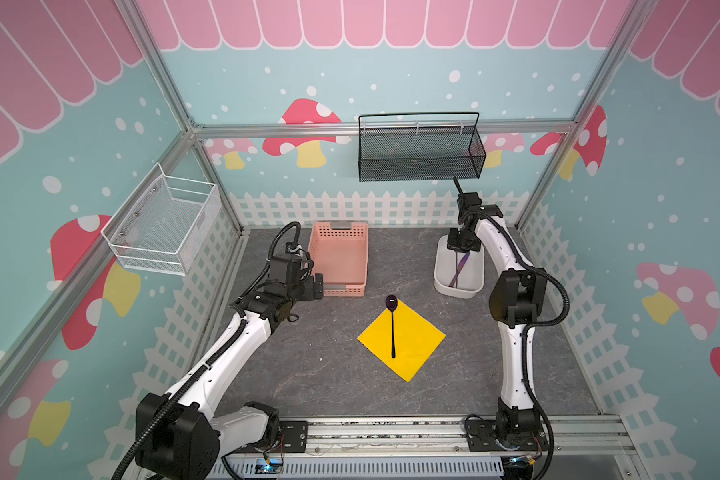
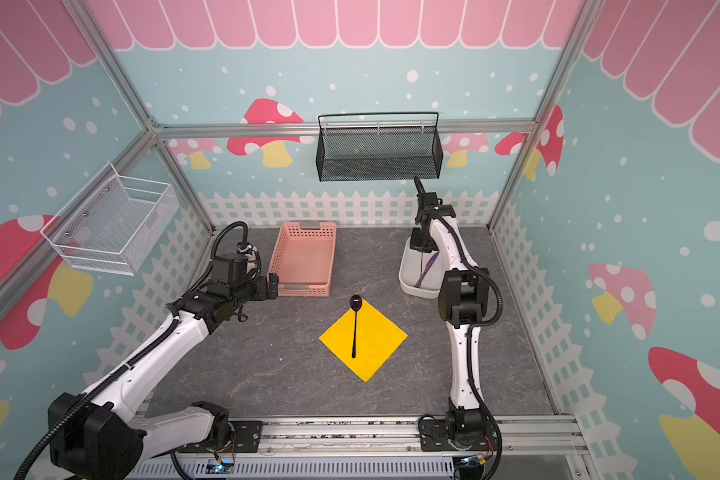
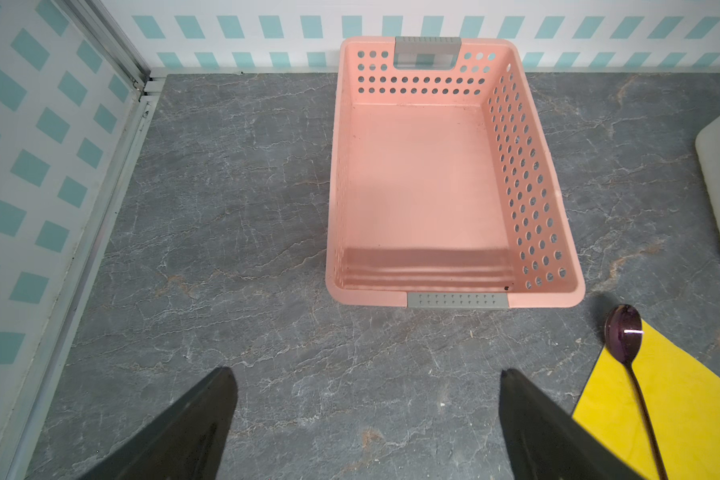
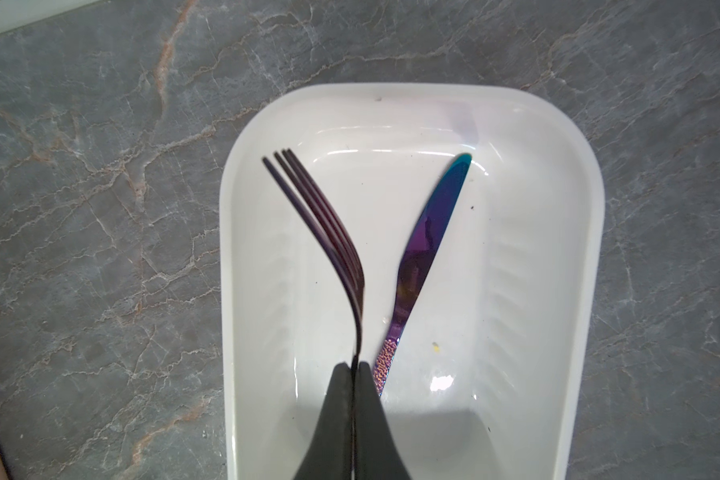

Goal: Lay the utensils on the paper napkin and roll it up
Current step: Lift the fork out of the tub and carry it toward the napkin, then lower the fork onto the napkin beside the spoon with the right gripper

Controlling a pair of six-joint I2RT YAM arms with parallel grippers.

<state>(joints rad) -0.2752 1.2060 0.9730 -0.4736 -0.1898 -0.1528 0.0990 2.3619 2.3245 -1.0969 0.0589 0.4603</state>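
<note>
open tabletop [image 1: 308,374] around the napkin [image 1: 416,340], pink basket [image 1: 341,266] and white bin [image 1: 458,291] along the back

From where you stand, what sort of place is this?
Probably a staged robot test cell, not a real kitchen: mushroom-print walls on an aluminium frame, left arm and right arm bolted to a rail.

Bright, even light pours from overhead. A soft shadow band lies across the floor of the pink basket [image 3: 528,187]. Small glints sit on the spoon [image 3: 624,336] and inside the white tub [image 4: 258,270]. Both top views bow straight lines toward their edges; the wrist views are sharp.
</note>
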